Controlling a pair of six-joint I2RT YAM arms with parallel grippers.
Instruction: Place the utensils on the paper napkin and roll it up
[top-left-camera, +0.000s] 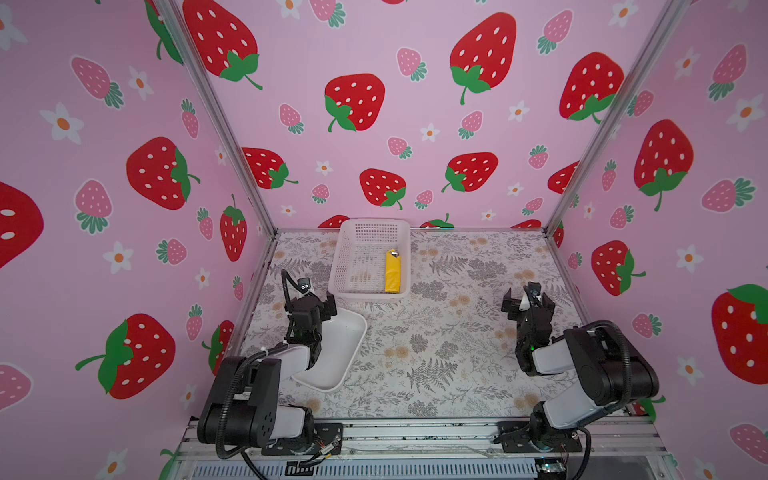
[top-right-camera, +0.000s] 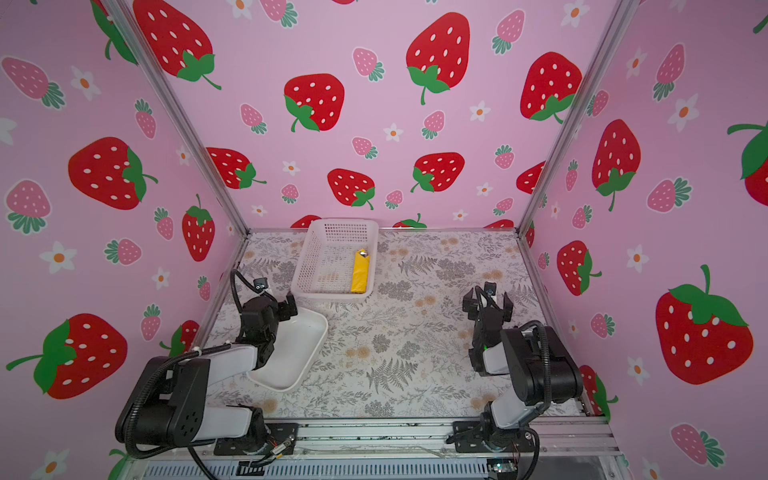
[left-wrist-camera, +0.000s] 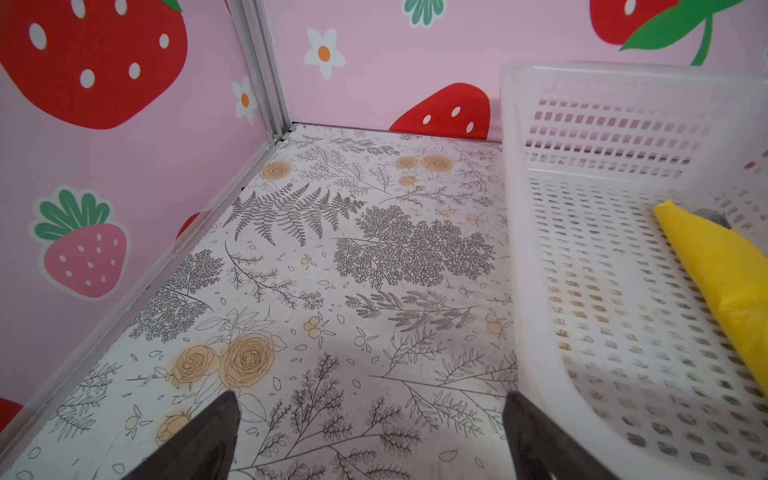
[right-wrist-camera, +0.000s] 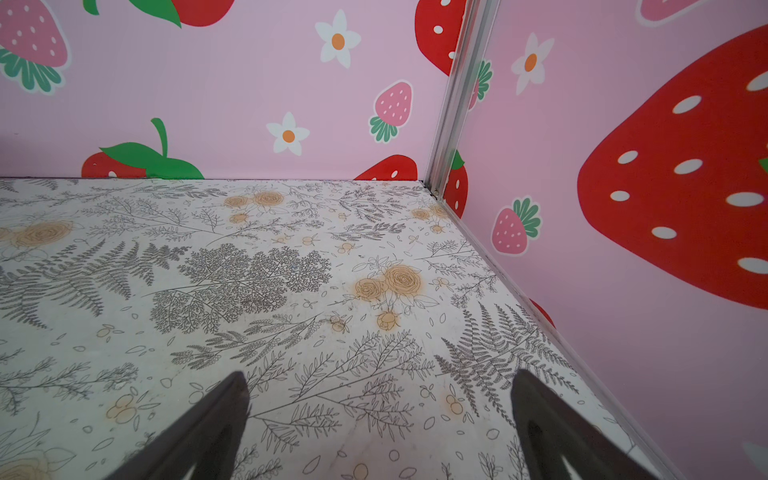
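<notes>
The paper napkin (top-left-camera: 392, 272) (top-right-camera: 360, 272) is a narrow yellow roll lying along the right side of the white perforated basket (top-left-camera: 347, 266) (top-right-camera: 309, 262). A shiny utensil head (top-left-camera: 394, 252) (top-right-camera: 363, 252) pokes out of its far end; the rest of the utensils are hidden inside. The left wrist view shows the roll (left-wrist-camera: 723, 274) and a grey utensil tip (left-wrist-camera: 712, 216) in the basket (left-wrist-camera: 523, 249). My left gripper (top-left-camera: 311, 305) (top-right-camera: 269, 305) (left-wrist-camera: 370, 399) is open and empty, just left of the basket's near corner. My right gripper (top-left-camera: 528, 301) (top-right-camera: 488, 300) (right-wrist-camera: 380, 382) is open and empty, far right.
A smooth white tray (top-left-camera: 345, 353) (top-right-camera: 299, 353) lies at the near left, partly under my left arm. Pink strawberry walls with metal corner posts enclose the floral tabletop on three sides. The right gripper hovers close to the right wall.
</notes>
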